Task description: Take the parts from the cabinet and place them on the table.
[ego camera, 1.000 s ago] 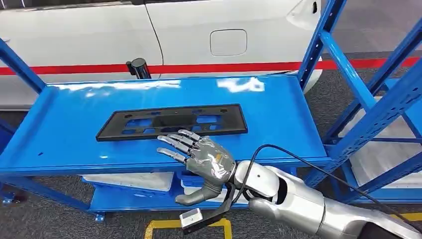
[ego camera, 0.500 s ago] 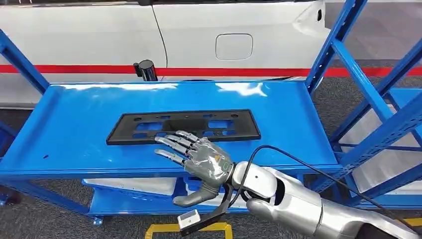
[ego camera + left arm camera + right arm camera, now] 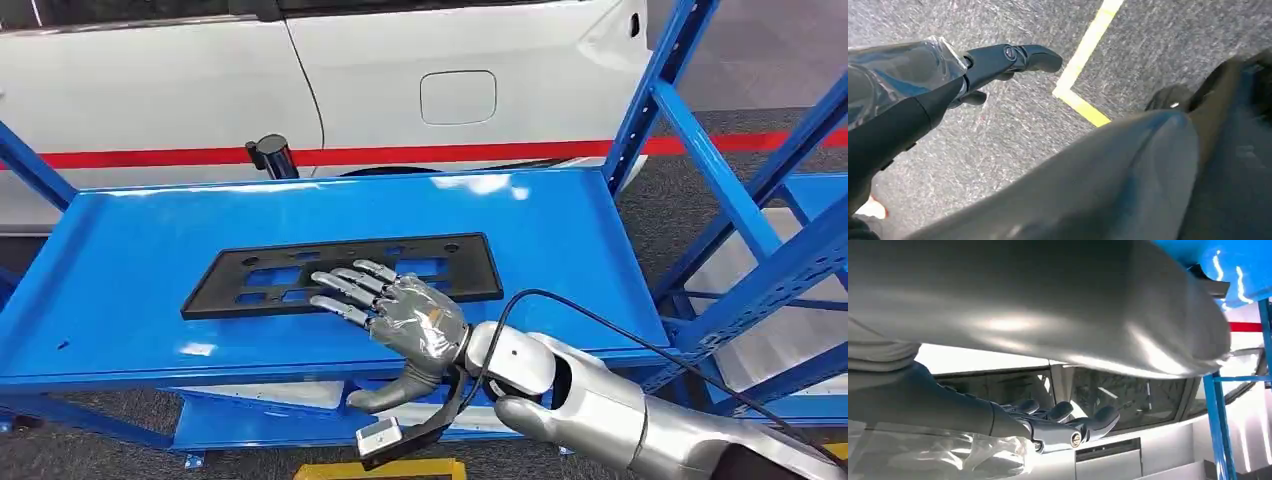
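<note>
Black plate part (image 3: 340, 273) lies flat mid-table (image 3: 120, 260), and I see my right hand (image 3: 400, 318) spread over its near edge, grasping nothing.

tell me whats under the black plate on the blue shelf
The black plate lies flat on the blue shelf top; blue shows through its cutouts. The right hand covers its near edge.

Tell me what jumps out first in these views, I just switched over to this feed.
The right hand stands out, spread over the near long edge of a flat black part with cut-outs, lying on the bright blue shelf; its thumb hangs below the shelf's front lip. Behind the shelf is a white car with a red barrier belt in front of it. The left hand hangs over grey floor with a yellow line.
</note>
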Action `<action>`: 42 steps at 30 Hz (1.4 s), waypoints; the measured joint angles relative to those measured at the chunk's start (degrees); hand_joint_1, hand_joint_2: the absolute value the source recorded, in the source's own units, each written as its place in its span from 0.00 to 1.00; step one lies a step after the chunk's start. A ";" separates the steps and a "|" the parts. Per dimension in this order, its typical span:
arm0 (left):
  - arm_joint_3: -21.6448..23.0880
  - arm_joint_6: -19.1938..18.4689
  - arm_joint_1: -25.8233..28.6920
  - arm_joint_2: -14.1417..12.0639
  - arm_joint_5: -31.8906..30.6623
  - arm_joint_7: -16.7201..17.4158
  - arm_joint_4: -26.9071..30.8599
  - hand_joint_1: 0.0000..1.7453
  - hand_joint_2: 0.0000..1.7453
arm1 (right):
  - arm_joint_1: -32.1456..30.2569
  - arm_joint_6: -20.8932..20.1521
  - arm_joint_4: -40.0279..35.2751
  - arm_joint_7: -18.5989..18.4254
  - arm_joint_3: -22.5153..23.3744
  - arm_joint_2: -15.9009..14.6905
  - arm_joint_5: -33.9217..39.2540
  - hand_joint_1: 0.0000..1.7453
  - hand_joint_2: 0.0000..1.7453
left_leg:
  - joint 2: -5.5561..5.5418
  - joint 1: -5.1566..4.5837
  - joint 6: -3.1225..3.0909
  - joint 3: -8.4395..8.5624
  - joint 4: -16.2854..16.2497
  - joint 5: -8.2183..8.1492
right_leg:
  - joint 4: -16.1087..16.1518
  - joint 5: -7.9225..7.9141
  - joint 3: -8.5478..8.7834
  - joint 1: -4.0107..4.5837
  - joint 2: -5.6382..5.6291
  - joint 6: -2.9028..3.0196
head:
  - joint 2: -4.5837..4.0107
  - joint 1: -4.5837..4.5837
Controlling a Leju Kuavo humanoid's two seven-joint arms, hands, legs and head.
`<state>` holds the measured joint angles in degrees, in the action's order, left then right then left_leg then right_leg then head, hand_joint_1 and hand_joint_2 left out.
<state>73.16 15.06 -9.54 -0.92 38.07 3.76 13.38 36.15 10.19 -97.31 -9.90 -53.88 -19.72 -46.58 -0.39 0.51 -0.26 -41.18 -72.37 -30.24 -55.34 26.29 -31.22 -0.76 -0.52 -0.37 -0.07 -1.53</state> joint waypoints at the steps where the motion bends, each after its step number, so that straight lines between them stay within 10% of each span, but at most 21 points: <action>1: 0.00 0.00 -0.06 -0.02 0.00 0.00 0.00 0.00 0.00 | 0.01 0.00 0.00 -0.02 0.02 0.00 0.00 0.00 0.00 | 0.00 0.00 -0.14 1.73 4.79 3.20 | 0.00 0.29 0.56 0.00 -0.05 -0.16 | 0.00 0.00; 2: 0.00 0.00 -0.11 -0.07 0.00 0.00 0.00 0.00 0.00 | 0.02 0.00 0.00 -0.02 0.02 0.00 0.00 0.00 0.00 | 0.01 -0.01 -0.39 3.97 10.57 6.48 | 0.00 0.68 1.16 -0.01 -0.06 -0.34 | 0.00 0.00; 3: 0.00 0.02 -0.12 -0.09 0.00 0.00 0.00 0.00 0.00 | 0.02 0.00 0.00 -0.02 0.02 0.00 0.00 0.00 1.00 | 0.00 -0.03 -0.67 5.93 15.82 8.93 | 0.04 1.10 1.61 -0.01 -0.06 -0.62 | 0.00 0.00; 9: 0.02 -0.52 -0.21 -0.07 -0.20 -0.77 0.00 0.00 0.00 | 0.63 -1.53 0.31 -0.83 0.00 0.02 -2.12 0.00 1.00 | -0.14 -0.17 -2.31 7.13 17.47 8.04 | -0.38 2.53 1.82 0.17 0.03 -2.35 | 0.00 -0.02; 12: 0.02 -0.68 -0.36 -0.15 -0.52 -0.79 -0.02 0.00 0.00 | 1.07 -2.91 1.16 -1.44 -0.33 0.07 -2.60 0.00 1.00 | -0.08 -0.30 -3.14 7.40 17.49 7.66 | -13.48 8.72 -4.79 0.19 0.12 -2.70 | 0.00 -0.02; 14: 0.04 -0.98 -0.32 -0.15 -0.72 -0.79 -0.02 0.00 0.00 | 1.08 -4.39 2.27 -1.73 -0.74 0.22 -2.67 0.00 1.00 | -0.10 -0.40 -3.24 7.46 17.48 7.54 | -19.10 9.50 -8.45 0.17 0.13 -2.80 | 0.00 -0.02; 18: 0.17 -1.18 -0.38 -0.15 -0.96 -0.70 -0.02 0.00 0.00 | 2.78 -7.52 4.99 -2.30 -1.97 0.87 -2.89 0.00 1.00 | -0.44 -0.46 -2.93 8.36 17.47 7.07 | -2.58 -0.78 -1.86 0.22 0.17 -1.88 | 0.00 -0.04; 24: 0.31 -1.22 -0.51 -0.17 -1.05 -0.70 -0.02 0.00 0.00 | 4.84 -10.60 8.70 -2.69 -3.45 2.21 -2.95 0.00 1.00 | -0.37 -0.36 -1.13 7.92 16.85 6.32 | 0.54 -1.05 -0.58 0.32 0.25 -0.43 | 0.00 0.00; 29: 0.37 -1.31 -0.35 -0.11 -1.07 -0.83 -0.02 0.00 0.00 | 6.55 -14.62 11.76 -4.41 -4.94 3.26 -3.47 0.00 1.00 | -0.16 0.12 0.57 -1.13 -1.93 -1.44 | 0.54 -0.96 -0.55 0.17 0.31 -0.03 | 0.00 0.28; 31: 0.42 -1.36 -0.26 -0.13 -1.07 -0.83 -0.02 0.00 0.00 | 7.07 -15.78 13.14 -5.25 -5.60 3.67 -4.18 0.00 1.00 | -0.11 0.33 0.68 0.37 2.11 1.60 | 0.52 -0.87 -0.48 0.12 0.24 -0.13 | 0.00 0.28; 34: 0.48 -1.40 -0.53 -0.13 -1.25 -0.83 -0.02 0.00 0.00 | 8.43 -16.92 14.97 -6.16 -6.47 4.46 -4.70 0.00 1.00 | 0.00 0.43 0.33 7.32 17.21 7.12 | 0.51 -0.46 -0.14 0.23 0.11 -0.80 | 0.00 0.28; 39: 0.83 -1.81 -0.84 -0.07 -1.77 -0.68 -0.02 0.00 0.00 | 11.00 -18.56 18.98 -8.17 -7.37 5.88 -5.11 0.00 1.00 | -0.09 0.11 -1.89 7.93 17.83 7.56 | 0.46 0.13 -0.14 0.27 0.06 -2.28 | 0.00 0.15; 42: 0.85 -1.92 -1.30 -0.15 -1.95 -0.57 -0.02 0.00 0.00 | 11.87 -18.93 21.77 -9.16 -7.80 6.49 -5.14 0.00 1.00 | -0.05 0.04 -2.78 8.05 17.85 7.44 | -10.46 5.80 -5.02 0.14 0.21 -2.61 | 0.00 0.11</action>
<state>74.01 13.14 -10.84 -1.07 36.13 3.19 13.35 48.02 -8.74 -75.53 -19.06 -61.68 -13.22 -51.71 -0.44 0.55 -3.04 -33.13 -54.52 -22.80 -65.80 32.09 -36.24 -0.61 -0.31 -2.98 -0.07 -1.42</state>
